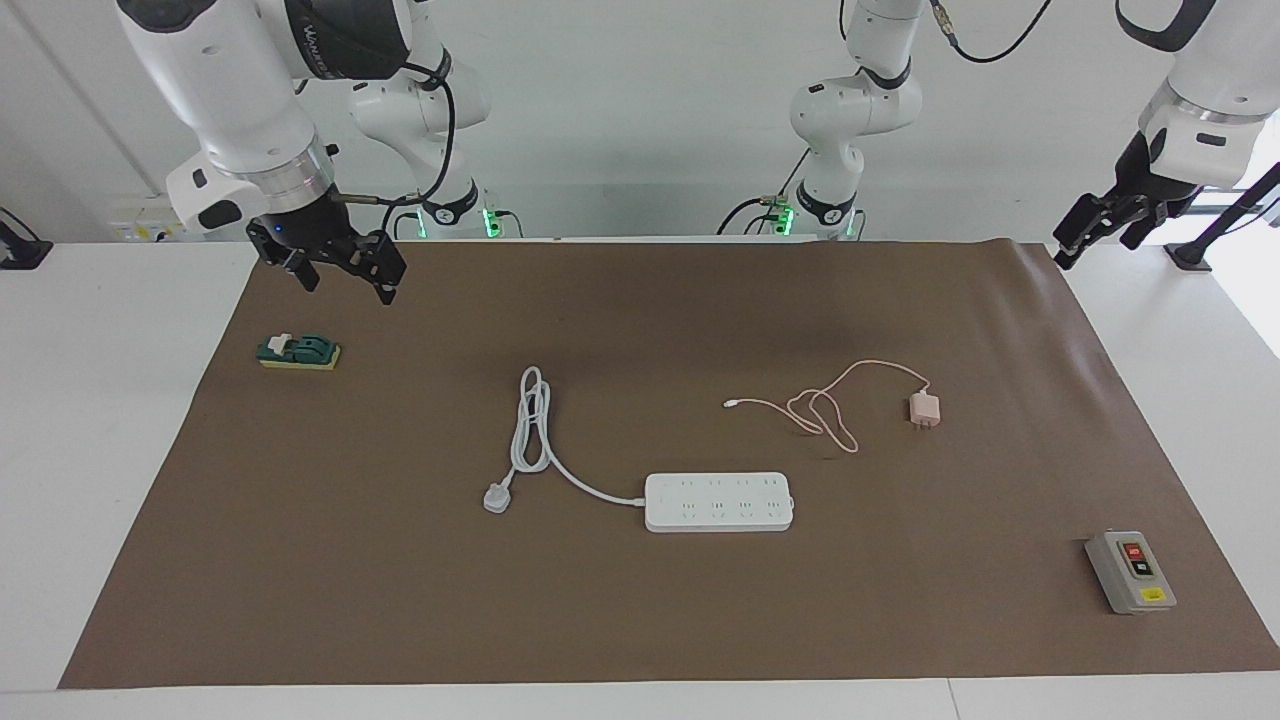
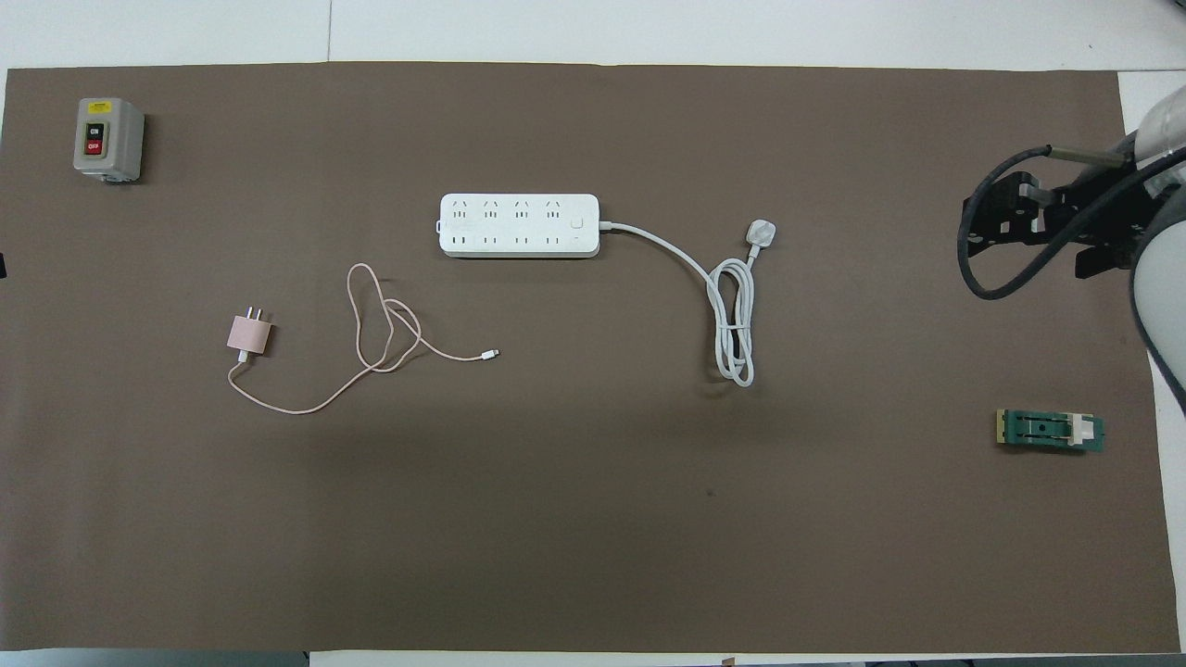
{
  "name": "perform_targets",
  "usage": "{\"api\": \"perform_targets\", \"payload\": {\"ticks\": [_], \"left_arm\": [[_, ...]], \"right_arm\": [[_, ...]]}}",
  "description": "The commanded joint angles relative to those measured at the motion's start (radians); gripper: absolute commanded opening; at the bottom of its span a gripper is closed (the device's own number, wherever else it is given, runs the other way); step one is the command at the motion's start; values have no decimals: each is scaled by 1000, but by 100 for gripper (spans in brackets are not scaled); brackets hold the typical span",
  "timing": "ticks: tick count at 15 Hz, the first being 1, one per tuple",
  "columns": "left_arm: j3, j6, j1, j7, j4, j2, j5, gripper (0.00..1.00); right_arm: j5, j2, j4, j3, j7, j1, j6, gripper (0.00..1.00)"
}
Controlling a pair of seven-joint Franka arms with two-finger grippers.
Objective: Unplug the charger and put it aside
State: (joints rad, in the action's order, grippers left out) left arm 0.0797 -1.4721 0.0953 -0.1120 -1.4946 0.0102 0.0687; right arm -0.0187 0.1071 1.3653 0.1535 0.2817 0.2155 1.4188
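The charger [image 1: 924, 409] is a small pale pink cube. It lies loose on the brown mat with its thin pink cable [image 1: 830, 405] looped beside it. It is not in any socket. It lies nearer to the robots than the white power strip [image 1: 719, 501] and toward the left arm's end; it also shows in the overhead view [image 2: 249, 334]. My left gripper [image 1: 1095, 250] is open and empty, raised high at its own end of the mat. My right gripper [image 1: 345, 285] is open and empty, raised over the mat at its own end.
A grey switch box [image 1: 1130, 571] with a red button stands far from the robots at the left arm's end. A green block on a yellow base [image 1: 298, 352] lies below the right gripper. The strip's coiled white cord and plug [image 1: 497, 497] lie toward the right arm's end.
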Motion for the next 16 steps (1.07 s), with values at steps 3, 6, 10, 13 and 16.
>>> {"api": "perform_targets", "payload": {"ticks": [3,6,10,13,16], "left_arm": [[-15,58,-45,-66,-88,47,-128,100],[-15,-9,-69,-146,-140,66,-124,100],[-17,-53,-110,10,-167,91,-67,100],[-15,-60,-132,81,-177,103,-70,100],[-15,-70,-150,75,-193,103,-70,100]], "right_arm": [[8,-44,77,-22,-275,-67,0,100],[-3,-47,87,9,-277,-65,12,100],[14,-66,75,14,-276,-65,35,100],[16,-69,78,11,-273,-67,46,100],[14,-69,81,8,-271,-68,62,100]]}}
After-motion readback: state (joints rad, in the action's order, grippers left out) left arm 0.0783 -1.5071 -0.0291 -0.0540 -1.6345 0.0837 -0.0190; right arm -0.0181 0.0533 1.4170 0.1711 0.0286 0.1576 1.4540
